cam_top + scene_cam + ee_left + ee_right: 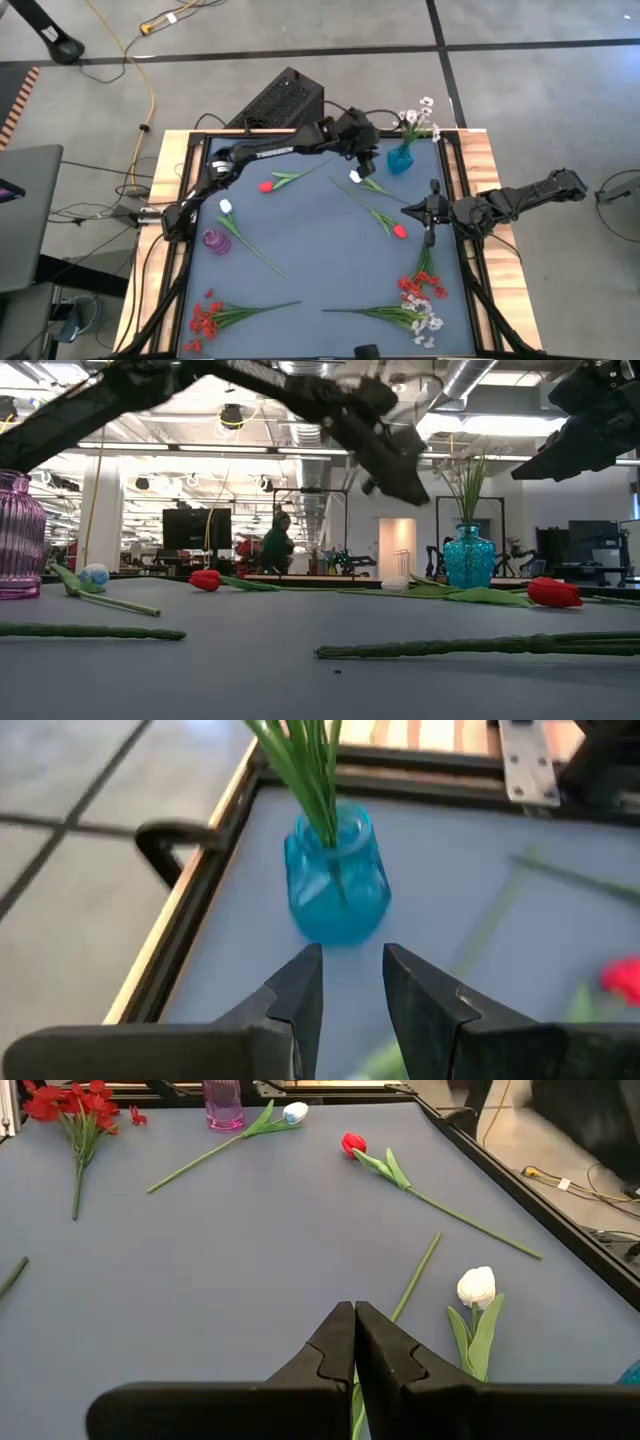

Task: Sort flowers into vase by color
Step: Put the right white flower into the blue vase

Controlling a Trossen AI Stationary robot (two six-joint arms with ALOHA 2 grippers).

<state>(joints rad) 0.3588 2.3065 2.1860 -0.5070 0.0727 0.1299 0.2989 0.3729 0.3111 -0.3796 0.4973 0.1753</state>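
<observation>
Near edge of table point(300, 250): red blossom cluster point(205, 318) at left corner, mixed red and white cluster point(420, 300) at right corner. Mid-table: white tulip point(226, 207) beside purple vase point(216, 240); red tulips point(266, 186) lying flat. Right gripper point(430, 238) by right edge, fingers pressed together, empty. Far right corner: left gripper point(350, 975) just before blue vase point(337, 875), fingers narrowly parted, empty; white blossoms point(418, 115) standing in that vase.

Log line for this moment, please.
left gripper: open, empty, near blue vase | right gripper: shut, empty | white tulip: on mat
</observation>
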